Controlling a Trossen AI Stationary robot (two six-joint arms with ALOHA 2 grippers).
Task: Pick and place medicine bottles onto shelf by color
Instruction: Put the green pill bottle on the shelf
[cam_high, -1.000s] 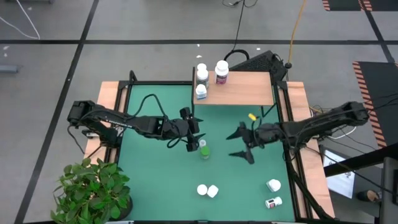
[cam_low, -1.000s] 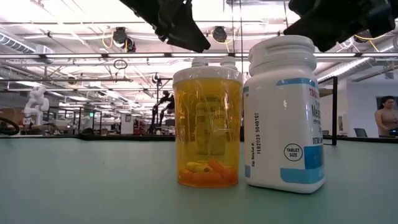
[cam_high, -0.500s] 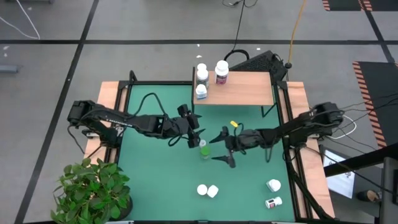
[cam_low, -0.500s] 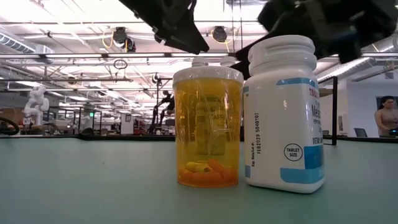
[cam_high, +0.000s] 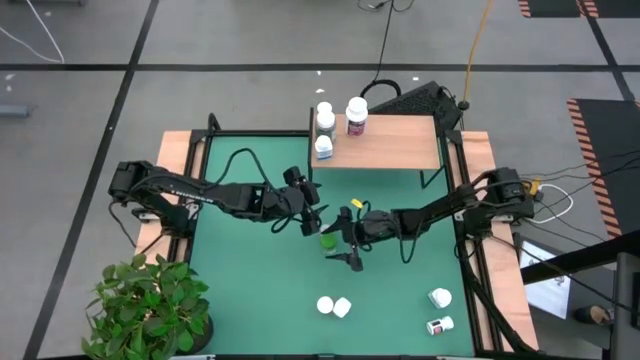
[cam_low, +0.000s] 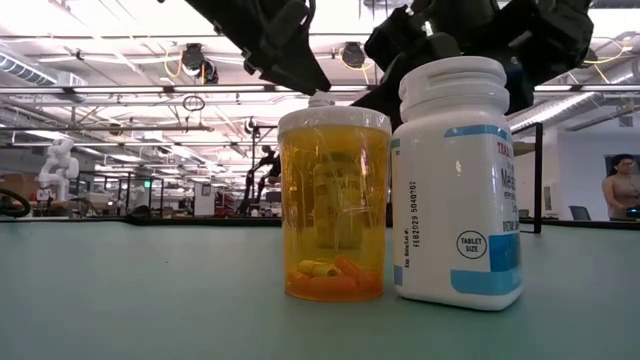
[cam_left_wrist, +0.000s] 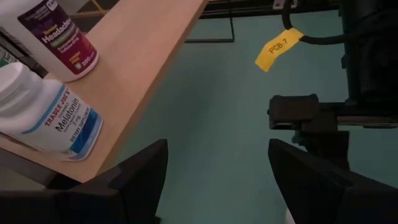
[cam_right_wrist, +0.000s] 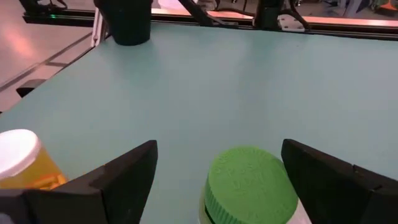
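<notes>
- Your right tool (cam_high: 345, 243) sits over the middle of the counter (cam_high: 240, 300) with its fingers (cam_right_wrist: 118, 177) spread wide on either side of the green-capped bottle (cam_right_wrist: 250, 185); the fingers do not touch the cap.
- In the high view that green-capped bottle (cam_high: 327, 240) stands upright near the counter's centre, between your two tools.
- Your left tool (cam_high: 313, 212) hangs just beside the same bottle, on the side toward the shelf, with its fingers (cam_left_wrist: 140, 171) apart and nothing between them.
- The two tools are close together over this one bottle, so the left arm crowds the space on the bottle's shelf side.
- The shelf (cam_high: 390, 145) runs along the counter's far edge; four bottles stand at its left end: a white one with a blue label (cam_high: 324, 119), two white-capped ones (cam_high: 323, 147) just behind it, and a purple-labelled one (cam_high: 356, 116) beside them.
- Near the counter's front edge an orange bottle (cam_low: 334, 205) and a white, blue-labelled bottle (cam_low: 457, 185) stand upright, touching or almost touching.
- Two more white bottles (cam_high: 438, 311) lie near the front right corner.
- A potted plant (cam_high: 150, 310) stands at the front left corner.
</notes>
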